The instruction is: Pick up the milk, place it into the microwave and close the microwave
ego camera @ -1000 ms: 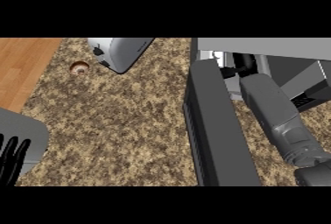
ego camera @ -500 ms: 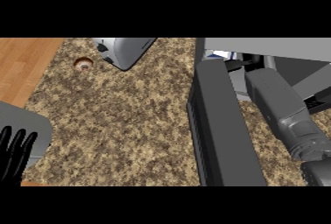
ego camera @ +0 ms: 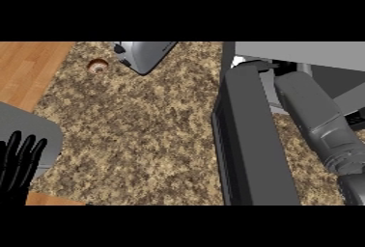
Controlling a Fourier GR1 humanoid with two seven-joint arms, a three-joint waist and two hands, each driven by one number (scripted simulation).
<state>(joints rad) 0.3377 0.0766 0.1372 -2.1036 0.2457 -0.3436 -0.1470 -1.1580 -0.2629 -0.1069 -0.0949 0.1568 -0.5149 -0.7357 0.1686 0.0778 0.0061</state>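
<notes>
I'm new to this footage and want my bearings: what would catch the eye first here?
The big dark microwave door stands open at the right, with the robot's grey right forearm reaching past it into the microwave; its hand is hidden. At the lower left edge the black left hand rests open, fingers up. A silver toaster sits at the top of the speckled counter, a small brown round thing beside it.
</notes>
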